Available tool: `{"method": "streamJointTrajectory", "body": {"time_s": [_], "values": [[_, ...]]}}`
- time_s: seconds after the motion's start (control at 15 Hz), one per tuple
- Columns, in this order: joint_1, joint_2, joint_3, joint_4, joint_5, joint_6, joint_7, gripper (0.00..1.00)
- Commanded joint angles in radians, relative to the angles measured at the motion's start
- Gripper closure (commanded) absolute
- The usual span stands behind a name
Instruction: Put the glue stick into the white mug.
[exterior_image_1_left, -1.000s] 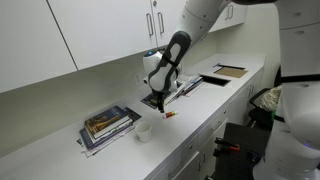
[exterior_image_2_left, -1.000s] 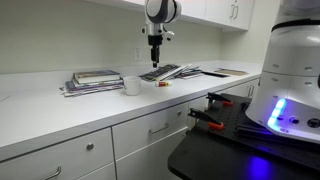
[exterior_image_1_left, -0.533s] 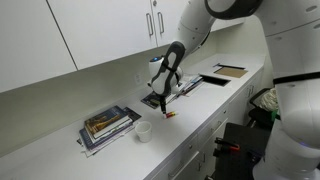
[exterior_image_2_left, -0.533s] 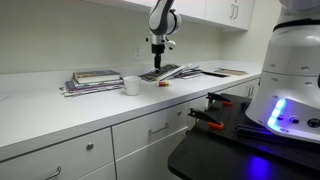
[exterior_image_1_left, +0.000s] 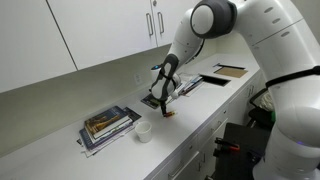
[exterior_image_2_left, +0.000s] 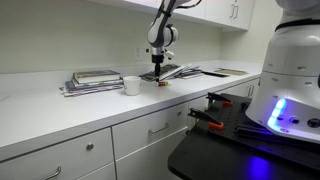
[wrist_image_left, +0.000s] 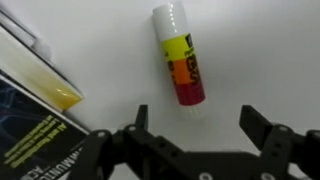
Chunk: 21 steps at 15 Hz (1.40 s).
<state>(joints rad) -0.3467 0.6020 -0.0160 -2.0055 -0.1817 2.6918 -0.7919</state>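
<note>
The glue stick (wrist_image_left: 180, 58) is seen lying flat on the counter (wrist_image_left: 265, 50), not yet grasped. The gripper (wrist_image_left: 195, 120) is held low over it with jaws spread wide, the stick's red end just at their opening. The mug (exterior_image_1_left: 144, 131) is seen upright near the books (exterior_image_1_left: 105, 124), apart from the stick. Nothing is judged done: gripping, lifting, carrying and dropping are all left.

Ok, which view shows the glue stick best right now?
The wrist view: the glue stick shows large and clear, lying on the counter just beyond the open gripper. In both exterior views it is only a tiny red speck near the gripper.
</note>
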Motion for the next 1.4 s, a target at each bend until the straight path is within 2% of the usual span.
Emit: {"method": "streamJointTrajectory", "body": {"time_s": [0.0,0.07,0.2,0.27,0.73,0.93,1.07,1.33], "values": [[-0.041,0.062,0.042,0.084,-0.01,-0.047,-0.095,0.05],[-0.042,0.075,0.045,0.096,-0.014,-0.055,-0.12,0.09],[-0.039,0.104,0.044,0.12,-0.016,-0.068,-0.143,0.22],[-0.036,0.117,0.04,0.133,-0.013,-0.074,-0.145,0.4],[-0.074,0.071,0.088,0.109,0.01,-0.104,-0.257,0.93],[-0.091,0.03,0.12,0.085,0.065,-0.116,-0.267,0.92],[-0.173,0.001,0.226,0.052,0.199,-0.064,-0.343,0.92],[-0.283,-0.056,0.387,-0.018,0.469,0.009,-0.593,0.92]]}}
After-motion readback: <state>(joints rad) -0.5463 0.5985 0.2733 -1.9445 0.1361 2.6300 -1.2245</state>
